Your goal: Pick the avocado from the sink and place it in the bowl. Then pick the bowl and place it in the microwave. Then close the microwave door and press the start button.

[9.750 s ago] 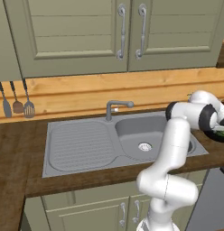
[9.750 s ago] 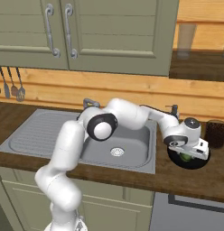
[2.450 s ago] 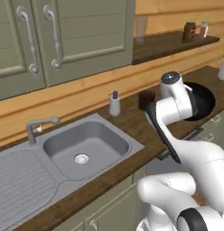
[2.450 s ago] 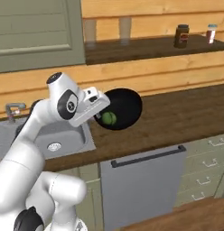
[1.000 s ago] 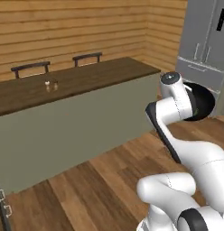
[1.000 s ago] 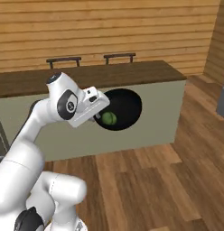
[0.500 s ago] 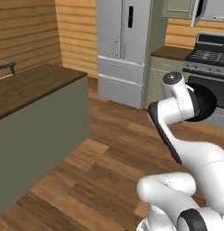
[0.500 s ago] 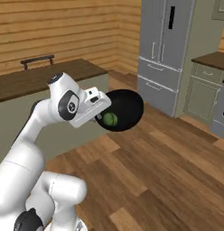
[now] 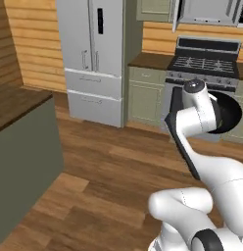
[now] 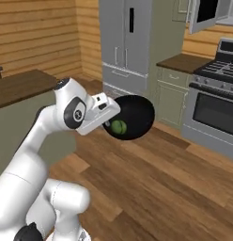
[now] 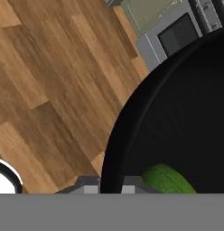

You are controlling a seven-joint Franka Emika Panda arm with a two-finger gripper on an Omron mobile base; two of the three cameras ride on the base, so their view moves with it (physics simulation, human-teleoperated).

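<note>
My gripper (image 10: 110, 118) is shut on the near rim of the black bowl (image 10: 135, 115), holding it up in the air, tipped on its side. The dark green avocado (image 10: 119, 126) lies inside the bowl close to the gripped rim. In the hand view the bowl (image 11: 186, 103) covers the right half, with the avocado (image 11: 165, 180) at the bottom and the fingertips (image 11: 89, 186) clamped on either side of the rim. The bowl (image 9: 230, 115) also peeks out behind the arm's wrist. The microwave (image 9: 209, 13) hangs above the stove, and its door (image 10: 206, 15) stands swung open. The sink is out of view.
A tall grey fridge (image 9: 94, 59) stands ahead, with a black-and-steel stove (image 9: 206, 68) and green cabinets (image 9: 145, 95) to its right. An island counter (image 9: 20, 147) juts in at the left. Wooden floor (image 9: 109, 171) stretches between me and the appliances.
The whole picture has swung as the base turned: fridge and stove have slid to the left and grown nearer. The arm keeps the same pose, still holding the bowl with the avocado.
</note>
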